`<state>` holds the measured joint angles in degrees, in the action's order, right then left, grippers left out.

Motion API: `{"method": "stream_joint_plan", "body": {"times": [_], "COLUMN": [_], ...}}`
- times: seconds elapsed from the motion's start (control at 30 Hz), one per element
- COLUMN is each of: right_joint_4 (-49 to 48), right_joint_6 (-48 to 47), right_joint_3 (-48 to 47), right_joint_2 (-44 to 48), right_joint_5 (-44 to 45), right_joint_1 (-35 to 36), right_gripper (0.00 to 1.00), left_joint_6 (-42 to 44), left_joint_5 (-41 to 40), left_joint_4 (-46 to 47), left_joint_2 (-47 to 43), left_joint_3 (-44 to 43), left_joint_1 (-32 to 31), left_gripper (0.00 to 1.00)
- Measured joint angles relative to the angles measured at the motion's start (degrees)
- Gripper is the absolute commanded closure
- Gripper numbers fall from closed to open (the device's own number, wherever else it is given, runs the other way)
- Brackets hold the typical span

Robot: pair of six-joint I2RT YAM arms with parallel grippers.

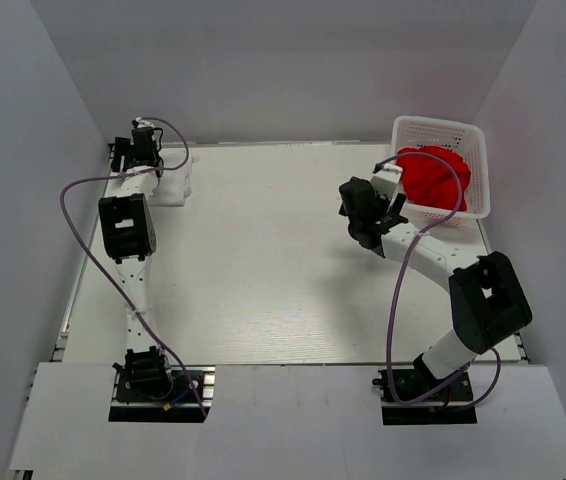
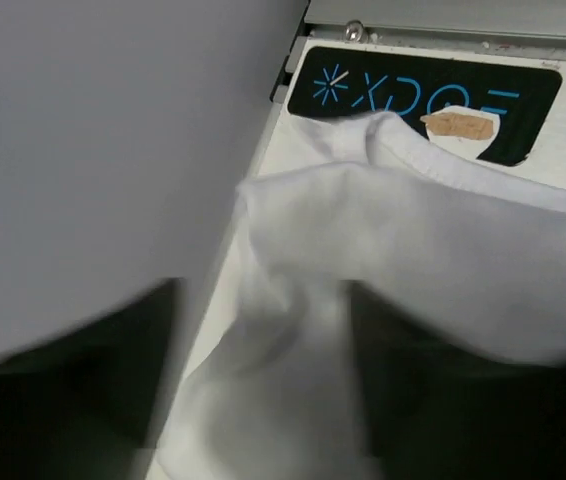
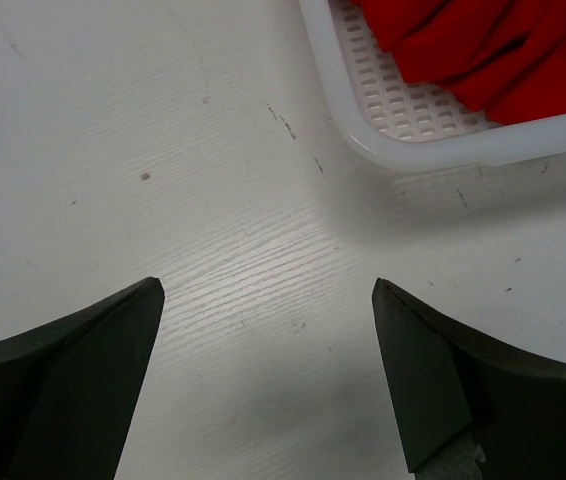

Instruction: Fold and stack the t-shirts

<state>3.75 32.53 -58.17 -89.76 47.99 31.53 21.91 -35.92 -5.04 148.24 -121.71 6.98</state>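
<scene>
Far-left corner: left gripper [image 1: 148, 150] sits over the white t-shirt [image 1: 178, 182], a flat, folded bundle with fairly straight edges. Blurred fingers [image 2: 83, 380] flank the cloth, grip unclear. Right gripper [image 1: 368, 215] gapes wide, empty, beside the basket [image 1: 433, 125] holding the balled-up red t-shirt [image 1: 438, 180], cropped in its wrist view.

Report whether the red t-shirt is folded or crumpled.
Crumpled: the red t-shirt lies in a rumpled heap inside the lattice basket, with no flat folds showing.
</scene>
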Motion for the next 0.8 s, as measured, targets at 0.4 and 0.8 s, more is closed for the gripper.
{"method": "stream_joint_plan", "body": {"times": [0.4,0.8], "right_joint_4": [-0.1,-4.0], "right_joint_6": [-1.8,-3.6], "right_joint_3": [1.3,13.7], "right_joint_2": [2.8,14.4], "right_joint_5": [-4.7,-13.1], "right_joint_1": [0.0,0.0], "right_gripper": [0.1,0.1], "left_joint_6": [-9.9,-34.5], "left_joint_5": [2.9,27.1], "left_joint_4": [-5.1,1.9], "left_joint_2": [-8.0,-57.7], "left_joint_3": [6.1,52.5], "left_joint_1": [-0.4,-7.6], "left_gripper": [0.0,0.0]}}
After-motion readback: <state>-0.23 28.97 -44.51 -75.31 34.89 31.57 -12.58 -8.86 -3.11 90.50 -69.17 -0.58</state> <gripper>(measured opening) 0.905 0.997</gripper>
